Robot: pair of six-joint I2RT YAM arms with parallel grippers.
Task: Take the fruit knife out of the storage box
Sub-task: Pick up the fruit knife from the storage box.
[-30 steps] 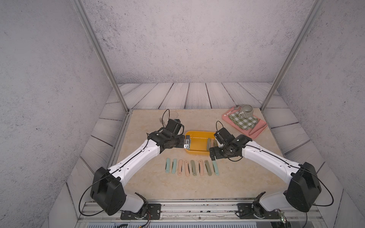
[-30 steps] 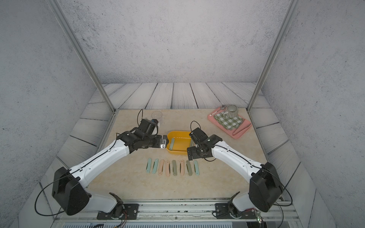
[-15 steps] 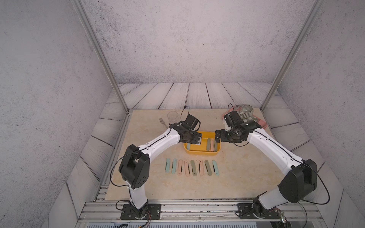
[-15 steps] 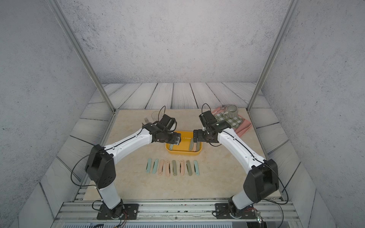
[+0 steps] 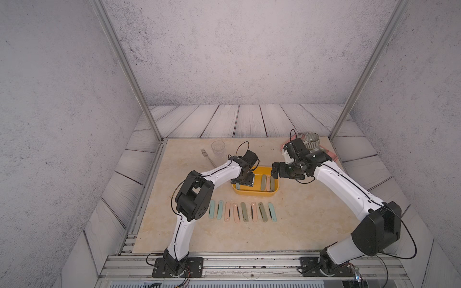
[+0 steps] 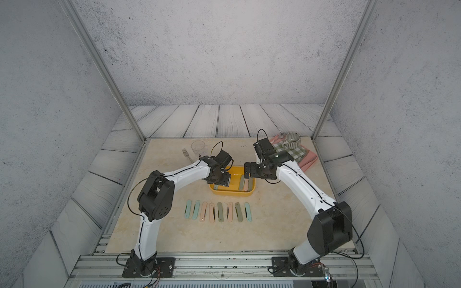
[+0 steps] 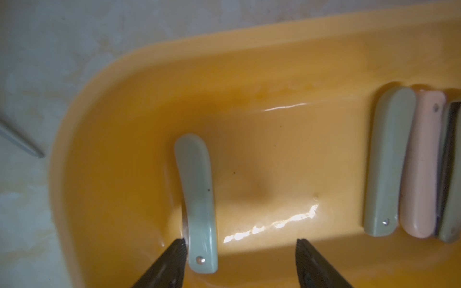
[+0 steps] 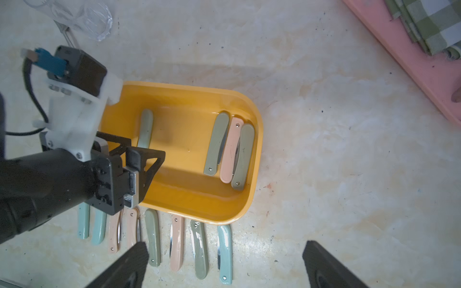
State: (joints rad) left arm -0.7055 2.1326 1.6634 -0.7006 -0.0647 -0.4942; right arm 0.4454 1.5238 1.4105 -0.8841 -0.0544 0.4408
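Fork [image 5: 208, 157]: flat on the table, beside a clear glass [image 5: 218, 149].
Left gripper [image 7: 241, 243]: inside the box's left end, jaws partly apart, gripping nothing; one fingertip [image 7: 174, 256] just beside the knife's rivet end.
Fruit knife [image 7: 198, 199]: pale green, folded, flat on the box floor.
Storage box [image 5: 253, 193]: yellow, mid-table; three more folded knives [image 8: 229, 149] against its right wall.
Knife row [image 5: 243, 212]: eight folded, on the table before the box.
Right gripper [image 8: 225, 246]: near the box's right end, jaws wide, empty.
Pink tray [image 8: 411, 54]: far right, under checked cloth [image 6: 293, 152] and mug [image 6: 292, 140].

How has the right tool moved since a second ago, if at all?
Yes. The right tool has moved from the near right corner of the storage box back toward its far right corner, with its jaws open.
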